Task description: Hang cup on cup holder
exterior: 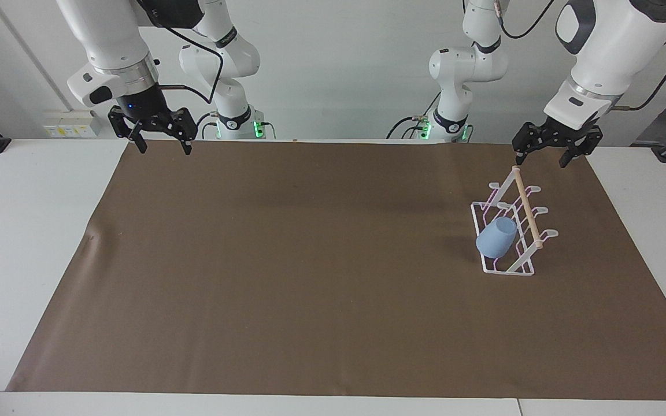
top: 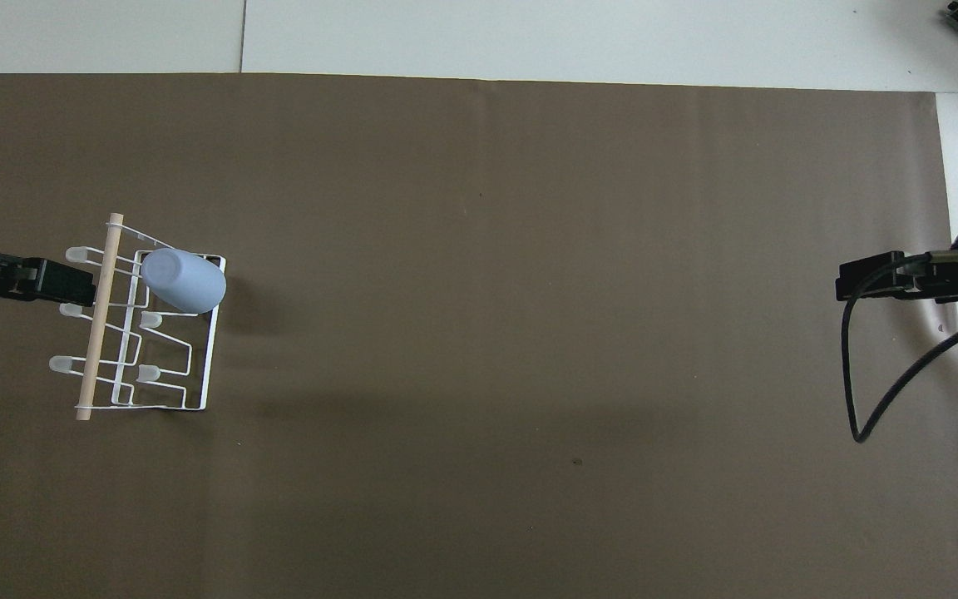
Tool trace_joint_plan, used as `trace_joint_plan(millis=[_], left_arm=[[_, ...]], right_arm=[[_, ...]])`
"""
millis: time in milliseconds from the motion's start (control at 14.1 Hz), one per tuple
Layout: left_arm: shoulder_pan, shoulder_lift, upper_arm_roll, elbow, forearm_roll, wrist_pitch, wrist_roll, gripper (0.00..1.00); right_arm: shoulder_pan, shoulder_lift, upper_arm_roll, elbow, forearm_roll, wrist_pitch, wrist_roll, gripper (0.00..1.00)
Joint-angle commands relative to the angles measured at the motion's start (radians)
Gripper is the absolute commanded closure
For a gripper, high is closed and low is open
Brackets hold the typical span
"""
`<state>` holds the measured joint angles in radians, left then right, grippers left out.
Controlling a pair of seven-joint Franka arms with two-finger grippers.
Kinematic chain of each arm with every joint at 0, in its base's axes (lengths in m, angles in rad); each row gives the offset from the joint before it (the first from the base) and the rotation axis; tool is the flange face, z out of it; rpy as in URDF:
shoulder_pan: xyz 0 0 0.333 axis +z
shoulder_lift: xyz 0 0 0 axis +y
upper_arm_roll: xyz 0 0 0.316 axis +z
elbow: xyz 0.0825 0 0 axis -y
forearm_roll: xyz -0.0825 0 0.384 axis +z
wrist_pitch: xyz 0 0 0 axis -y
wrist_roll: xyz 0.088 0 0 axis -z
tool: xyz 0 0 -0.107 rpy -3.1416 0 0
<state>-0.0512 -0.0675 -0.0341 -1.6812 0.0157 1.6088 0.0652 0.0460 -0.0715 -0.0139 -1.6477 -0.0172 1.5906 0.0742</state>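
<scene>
Heads up, a few things you just can't read here. From overhead, the left arm is mostly cut off at the frame edge, only the black end effector and a bit of white arm poke in beside the cup holder (top: 200, 358), though the fingers do show there. Same deal with the right end effector (top: 870, 276): you get a dark block and a looping cable (top: 853, 391), the rest runs off the edge. The cup (top: 185, 280) hides the prong it sits on, so you can't tell how far it's seated. In the facing view both arms' upper parts run out the top, and the cup's (exterior: 496, 237) mouth faces away.
</scene>
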Motion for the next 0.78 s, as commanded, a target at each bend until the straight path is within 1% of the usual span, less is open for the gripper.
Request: trace_joint_plan(millis=[0, 71, 212, 354, 707], left_arm=[[0.013, 0.04, -0.006, 0.089, -0.016, -0.05, -0.013, 0.0], [0.013, 0.051, -0.006, 0.113, -0.014, -0.088, -0.013, 0.0], [0.031, 0.074, -0.004, 0.161, -0.008, -0.112, -0.008, 0.0], [0.054, 0.078, -0.006, 0.166, -0.008, -0.119, 0.004, 0.0], [0.057, 0.057, -0.003, 0.144, -0.016, -0.129, 0.015, 0.0]], right_arm=[[-0.002, -0.024, -0.008, -0.024, 0.013, 0.006, -0.03, 0.0], [-0.002, -0.022, -0.008, -0.024, 0.013, 0.008, -0.028, 0.0], [-0.002, -0.022, -0.008, -0.029, 0.013, 0.022, -0.028, 0.0], [-0.002, -0.024, -0.008, -0.03, 0.011, 0.022, -0.03, 0.0], [0.002, -0.024, -0.008, -0.03, -0.021, 0.02, -0.03, 0.0]])
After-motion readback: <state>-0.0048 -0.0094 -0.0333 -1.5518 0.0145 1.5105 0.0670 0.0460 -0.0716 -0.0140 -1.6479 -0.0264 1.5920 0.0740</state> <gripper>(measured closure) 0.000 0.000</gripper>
